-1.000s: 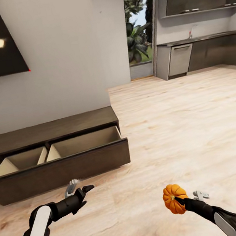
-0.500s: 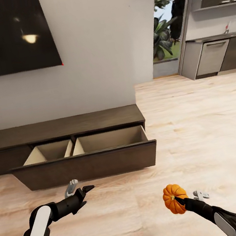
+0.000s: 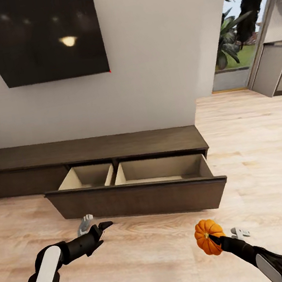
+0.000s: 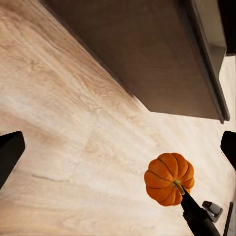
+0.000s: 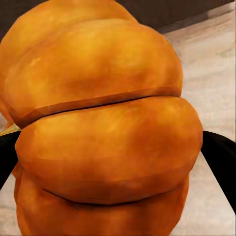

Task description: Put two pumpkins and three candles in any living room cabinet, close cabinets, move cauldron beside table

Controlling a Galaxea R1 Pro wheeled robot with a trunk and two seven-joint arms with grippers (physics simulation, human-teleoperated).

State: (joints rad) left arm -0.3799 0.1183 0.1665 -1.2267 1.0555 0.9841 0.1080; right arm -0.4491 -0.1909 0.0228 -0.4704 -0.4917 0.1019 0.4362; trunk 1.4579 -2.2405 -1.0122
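The right gripper (image 3: 213, 239) is clamped on a pumpkin (image 3: 208, 237), held above the wooden floor (image 3: 266, 169), short of the cabinet (image 3: 137, 199). The cabinet's drawer stands pulled out, its two pale compartments empty as far as they show. The left gripper (image 3: 95, 225) hangs over the floor near the drawer front's left end, its fingers apart and holding nothing.

In the left wrist view one finger looks to sit at the pumpkin's (image 4: 168, 178) stem end. Even a wide hold could let the round body swing or slip while the base moves, and a dropped pumpkin would likely roll across the floor. Reaching in too low could also knock the pumpkin against the raised drawer front; it needs to clear that edge before release. The left arm is close enough to the front to bump it if the robot rolls straight ahead.

Compared with a second ago, the whole picture has swung: the cabinet now sits more centred, more of its left run and the dark wall screen (image 3: 39, 36) show, and the kitchen has almost left the right edge. That is the camera turning. Both arms and the pumpkin keep the same pose.
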